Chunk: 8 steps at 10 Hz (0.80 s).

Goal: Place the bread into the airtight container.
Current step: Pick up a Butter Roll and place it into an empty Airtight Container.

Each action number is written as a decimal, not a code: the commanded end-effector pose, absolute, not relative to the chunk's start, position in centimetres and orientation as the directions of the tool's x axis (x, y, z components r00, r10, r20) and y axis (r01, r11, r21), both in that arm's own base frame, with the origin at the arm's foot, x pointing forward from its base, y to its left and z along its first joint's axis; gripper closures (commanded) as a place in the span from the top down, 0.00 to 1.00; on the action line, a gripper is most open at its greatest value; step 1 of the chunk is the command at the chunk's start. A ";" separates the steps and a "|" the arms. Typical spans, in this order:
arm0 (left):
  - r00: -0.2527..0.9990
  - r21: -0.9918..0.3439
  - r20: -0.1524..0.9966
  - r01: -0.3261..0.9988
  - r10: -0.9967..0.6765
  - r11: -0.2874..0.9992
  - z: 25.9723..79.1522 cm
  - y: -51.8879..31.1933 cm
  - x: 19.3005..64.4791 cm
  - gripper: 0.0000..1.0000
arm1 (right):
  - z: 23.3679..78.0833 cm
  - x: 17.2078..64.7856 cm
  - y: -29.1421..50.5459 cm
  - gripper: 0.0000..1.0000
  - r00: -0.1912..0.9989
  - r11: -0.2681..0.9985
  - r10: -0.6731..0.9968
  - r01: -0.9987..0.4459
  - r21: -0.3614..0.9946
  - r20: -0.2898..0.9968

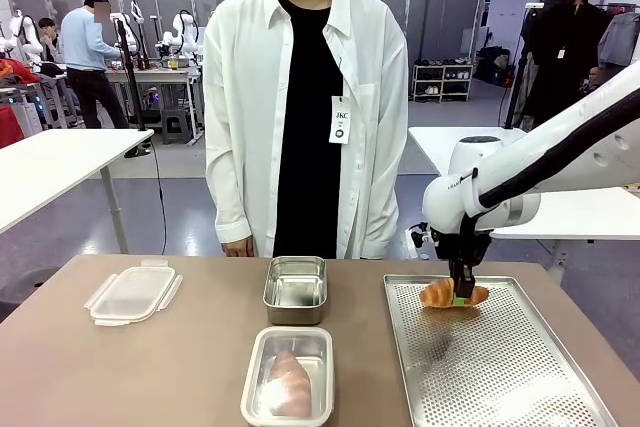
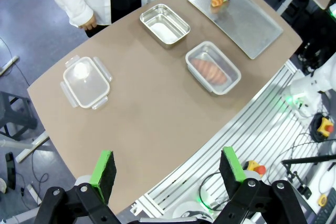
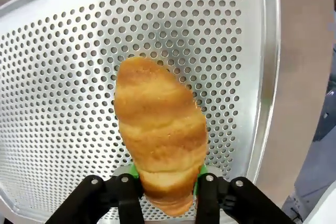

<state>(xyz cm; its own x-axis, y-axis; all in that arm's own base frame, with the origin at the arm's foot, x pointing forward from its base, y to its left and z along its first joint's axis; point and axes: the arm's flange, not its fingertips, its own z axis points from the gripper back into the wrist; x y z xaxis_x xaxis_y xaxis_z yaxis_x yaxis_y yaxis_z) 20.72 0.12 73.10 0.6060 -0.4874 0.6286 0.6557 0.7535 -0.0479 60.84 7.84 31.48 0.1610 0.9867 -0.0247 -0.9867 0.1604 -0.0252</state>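
Note:
A golden croissant [image 1: 452, 294] [image 3: 160, 134] lies at the far end of the perforated metal tray [image 1: 500, 367], and my right gripper [image 1: 461, 296] [image 3: 164, 178] is shut on it from above. A clear plastic container [image 1: 288, 375] [image 2: 212, 68] near the table's front edge holds another croissant [image 1: 287, 383]. A clear lid [image 1: 132, 294] [image 2: 85, 81] lies apart at the left. An empty steel container [image 1: 295, 288] [image 2: 164, 23] stands behind the plastic one. My left gripper [image 2: 167, 167] hovers open high over the table's near edge, holding nothing.
A person in a white shirt stands at the far side of the table [image 1: 180, 367], hands down. The tray [image 3: 63, 77] fills the right part of the table. Bare brown tabletop stretches between the lid and the containers.

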 end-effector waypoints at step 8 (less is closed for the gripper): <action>0.594 -0.049 0.632 0.672 -0.498 0.739 73.2 0.1 20.7 1.00 | 44.1 55.9 25.8 0.29 0.302 0.307 0.950 -0.950 -0.058 0.073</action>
